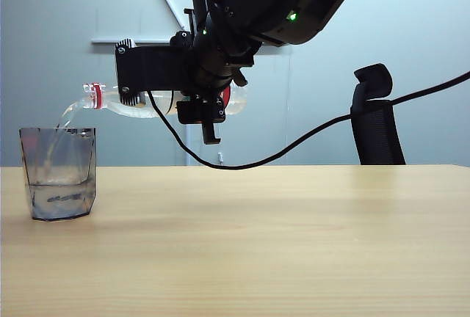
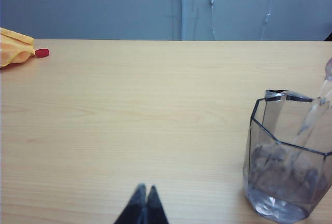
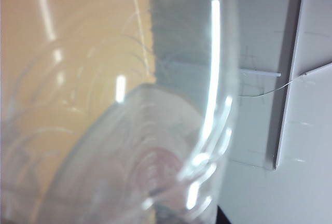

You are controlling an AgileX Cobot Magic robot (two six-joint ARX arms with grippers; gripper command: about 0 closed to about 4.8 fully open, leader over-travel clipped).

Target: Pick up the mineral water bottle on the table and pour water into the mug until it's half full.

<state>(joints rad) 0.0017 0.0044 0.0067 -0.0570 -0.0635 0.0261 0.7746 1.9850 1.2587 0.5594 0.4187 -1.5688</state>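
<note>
Above the left end of the table [image 1: 294, 243], the right pincer [image 1: 202, 108] holds the mineral water bottle [image 1: 139, 103] clamped around its body, the jaws set part-way and pressing the clear plastic; in the right wrist view that plastic [image 3: 155, 146] fills most of the picture, so the fingers themselves cannot be made out there. The bottle's long axis lies close to level, its red-ringed neck pointing left and a touch downward, away from the pincer and toward the mug [image 1: 59, 174]. The mug stands upright on the table, below and just left of the bottle's mouth, apart from it. A thin stream of water [image 1: 67, 115] arcs from the mouth over the near rim and into the mug. Seen from the left wrist camera, the mug [image 2: 288, 156] shows water pooled only in its lower part, which I judge to be short of half. The left pincer [image 2: 144, 206] rests low with its tips pressed together, holding nothing, near the mug but not touching it. What the coming move turns on is the tilt of that axis: the mouth sits only just over the rim, so I judge that righting the bottle should swing the neck upward rather than drag it sideways off the mug.
</note>
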